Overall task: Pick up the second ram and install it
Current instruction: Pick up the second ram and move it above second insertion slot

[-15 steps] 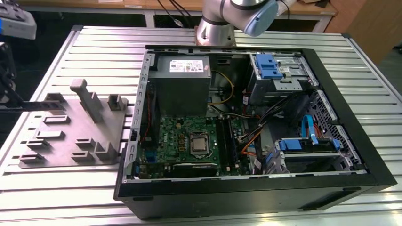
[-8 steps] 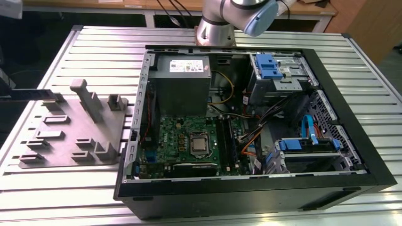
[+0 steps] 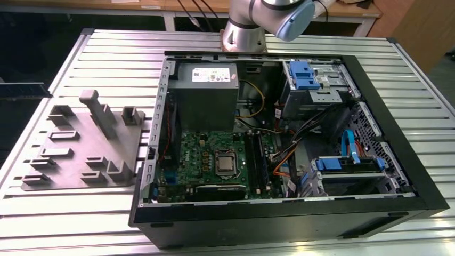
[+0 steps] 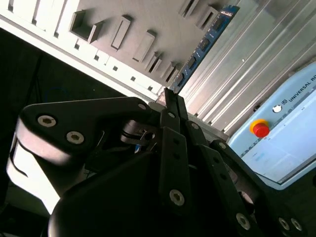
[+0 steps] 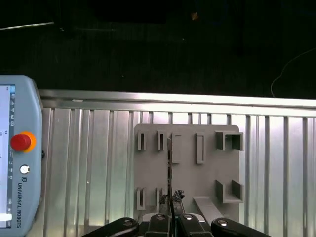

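One pincer (image 4: 169, 95) clenched on the second ram (image 4: 203, 45) | ram edge-on above gray fixture (image 5: 185, 180) | fixture lies on ribbed tabletop (image 5: 98, 163)

Blue second ram (image 4: 210, 35) (dark chips (image 4: 203, 45))

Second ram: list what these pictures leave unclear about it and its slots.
First wrist view: the second ram is edge-on, a thin line, so its chips are hidden.
Second wrist view: its held end is covered by the jaws of the gripper.
Exterior view: the motherboard slots are too small and dark to tell whether any holds a stick.
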